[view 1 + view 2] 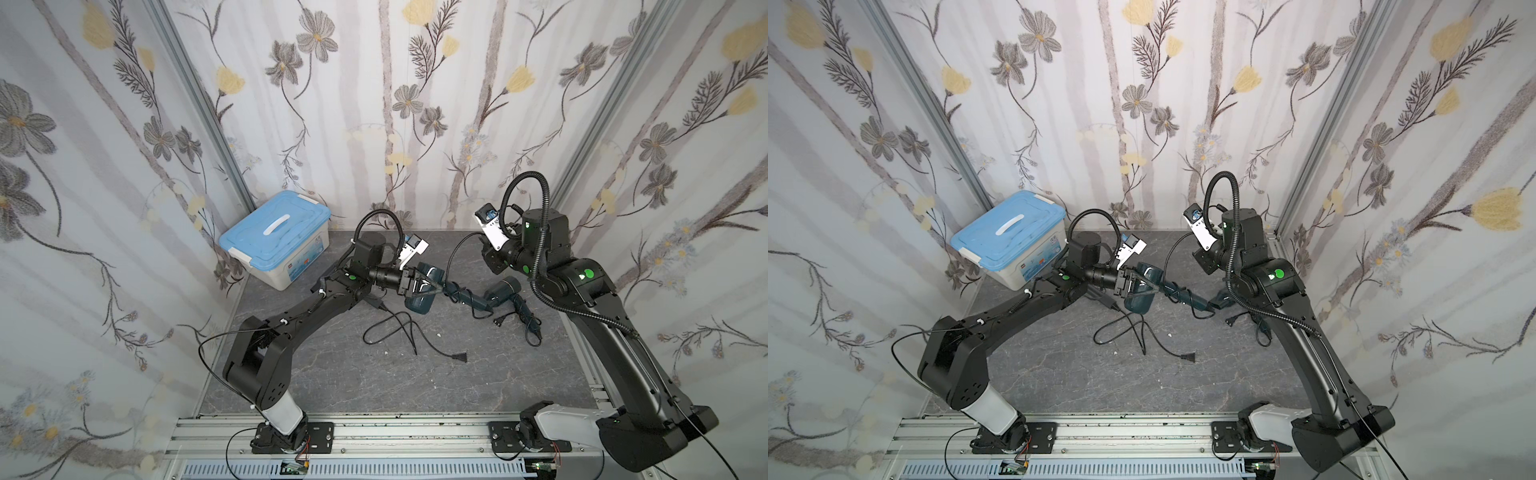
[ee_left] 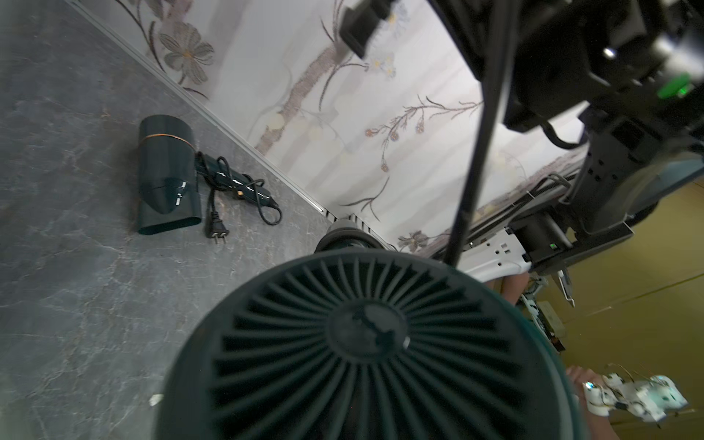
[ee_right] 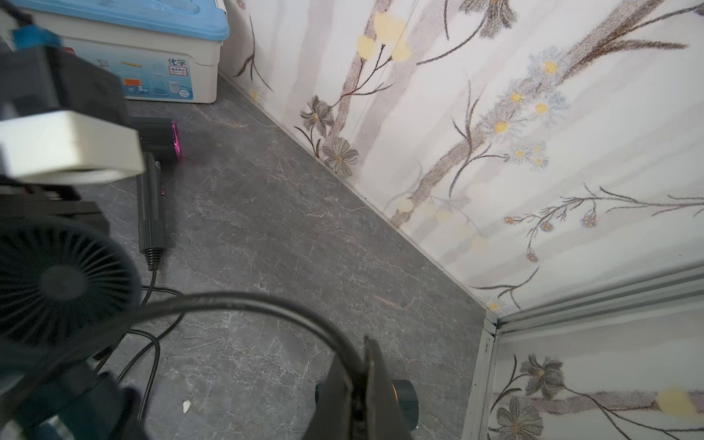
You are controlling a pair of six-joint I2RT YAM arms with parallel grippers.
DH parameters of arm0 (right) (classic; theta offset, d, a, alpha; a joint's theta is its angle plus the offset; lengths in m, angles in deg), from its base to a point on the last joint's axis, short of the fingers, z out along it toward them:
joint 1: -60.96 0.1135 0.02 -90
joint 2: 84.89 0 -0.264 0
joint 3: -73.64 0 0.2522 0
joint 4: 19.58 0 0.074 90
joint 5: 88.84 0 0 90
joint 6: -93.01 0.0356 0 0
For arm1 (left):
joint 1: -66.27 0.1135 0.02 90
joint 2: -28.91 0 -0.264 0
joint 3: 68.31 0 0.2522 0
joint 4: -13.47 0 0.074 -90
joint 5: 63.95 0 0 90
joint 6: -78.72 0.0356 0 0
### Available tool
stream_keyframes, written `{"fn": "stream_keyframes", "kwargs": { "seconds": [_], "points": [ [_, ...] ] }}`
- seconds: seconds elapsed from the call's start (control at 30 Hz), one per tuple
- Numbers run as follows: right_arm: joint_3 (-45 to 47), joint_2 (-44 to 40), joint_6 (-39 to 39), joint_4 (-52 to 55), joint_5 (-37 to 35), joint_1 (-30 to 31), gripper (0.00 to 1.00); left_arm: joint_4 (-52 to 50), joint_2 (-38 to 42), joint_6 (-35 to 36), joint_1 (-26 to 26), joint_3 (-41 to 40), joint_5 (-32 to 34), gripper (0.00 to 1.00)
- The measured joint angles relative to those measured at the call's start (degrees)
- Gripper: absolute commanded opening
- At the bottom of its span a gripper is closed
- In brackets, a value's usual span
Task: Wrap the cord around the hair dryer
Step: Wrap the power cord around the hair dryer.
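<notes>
This is a robot test cell dressed up as a room at home, not a real home. Floral wallpaper (image 1: 374, 104) covers flat panels held in bare aluminium posts (image 1: 199, 108). The grey marble-look table (image 1: 374, 386) ends at an aluminium rail (image 1: 399, 430) where two black robot arms (image 1: 299, 311) are bolted down, with loose wiring and a slotted cable duct (image 1: 395, 470) below. The props are household ones: three hair dryers (image 2: 167, 175) and a blue-lidded storage box (image 1: 274, 237). Past the open side, blurred, there seems to be a tan workshop floor (image 2: 647, 335).
</notes>
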Motion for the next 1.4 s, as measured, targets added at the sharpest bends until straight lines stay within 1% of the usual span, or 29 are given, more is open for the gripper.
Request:
{"fn": "stream_keyframes", "kwargs": {
  "seconds": [0.13, 0.3, 0.43, 0.5, 0.63, 0.8, 0.93, 1.07, 1.13, 1.23, 1.4],
  "points": [
    [1.46, 4.17, -0.66, -2.69, 8.96, -5.90, 0.00, 0.22, 2.73, 0.13, -1.66, -0.24, -2.80, 0.00],
    [3.89, 10.43, -0.76, -5.95, 22.12, -10.99, 0.00, 3.78, 3.65, -2.47, -1.75, 0.00, -3.30, 0.00],
    [5.38, 14.80, 1.11, -8.11, 31.85, -12.22, 0.00, 7.45, 3.69, -5.46, -1.60, 2.78, -2.03, 0.00],
    [7.28, 15.39, 2.05, -10.23, 36.04, -12.48, 0.00, 10.12, 3.63, -6.95, -1.20, 4.28, -1.14, 0.00],
    [13.64, 14.67, 5.73, -16.11, 42.64, -13.33, 0.00, 18.47, 2.03, -12.55, 0.46, 5.84, -0.33, 0.00],
    [23.67, 11.08, 11.21, -24.39, 48.02, -14.34, 0.00, 28.24, -0.83, -20.87, 2.80, 6.08, -1.29, 0.00],
    [30.36, 8.79, 16.44, -32.20, 52.24, -14.27, 0.00, 39.39, -3.82, -28.22, 4.81, 6.12, 1.60, 0.00],
    [35.82, 5.42, 21.70, -38.86, 53.44, -14.47, 0.00, 47.17, -6.32, -34.60, 6.34, 6.05, 4.33, 0.00],
    [38.69, 3.50, 24.41, -42.77, 54.27, -14.25, 0.00, 49.51, -6.51, -36.06, 6.78, 5.40, 5.40, 0.00],
    [42.69, -0.48, 27.32, -45.46, 54.31, -13.20, 0.00, 51.15, -6.56, -36.50, 7.65, 3.89, 7.19, 0.00],
    [47.25, -8.66, 29.22, -45.46, 50.34, -9.49, 0.00, 51.65, -7.63, -37.31, 9.44, 1.86, 10.88, 0.00]
  ]
}}
